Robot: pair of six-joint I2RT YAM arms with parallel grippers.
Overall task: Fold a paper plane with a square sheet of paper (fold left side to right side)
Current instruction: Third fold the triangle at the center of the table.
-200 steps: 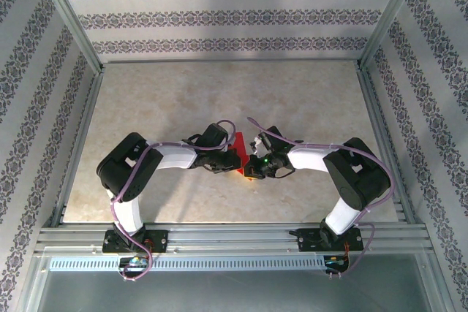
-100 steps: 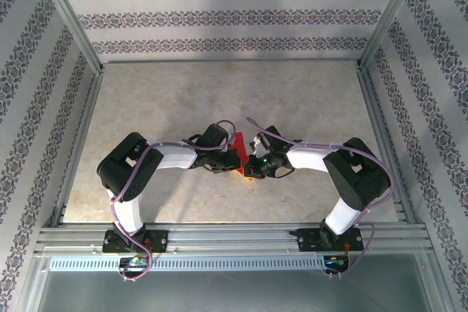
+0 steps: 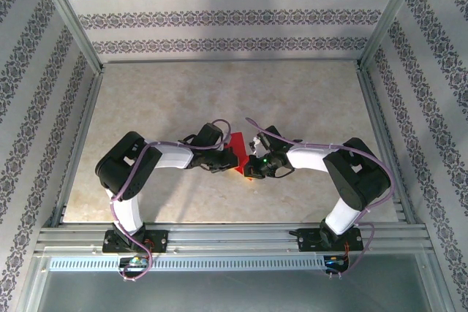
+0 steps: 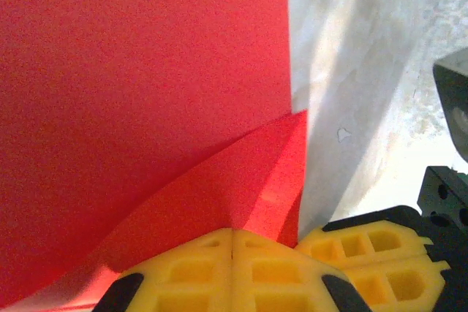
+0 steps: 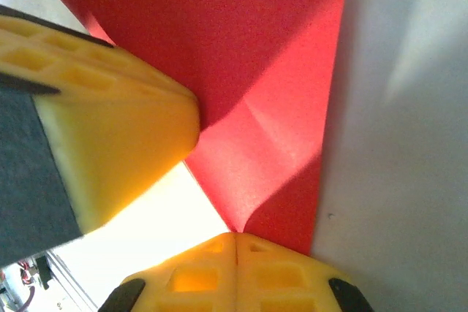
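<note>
Left claw (image 4: 232, 242) edged left | paper (image 4: 146, 71) pinched by it and right claw (image 5: 235, 246)

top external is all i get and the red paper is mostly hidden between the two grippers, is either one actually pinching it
Observer: In the left wrist view, the left gripper has its jaws shut on an edge of the red paper.
Operator: and the right one
Observer: In the right wrist view, the right gripper is shut too, on a pointed corner of the paper.
Operator: any fold in it
Observer: Yes. The left wrist view shows a triangular flap lying over the larger flat layer, its lower edge running into the left gripper's fingers.
</note>
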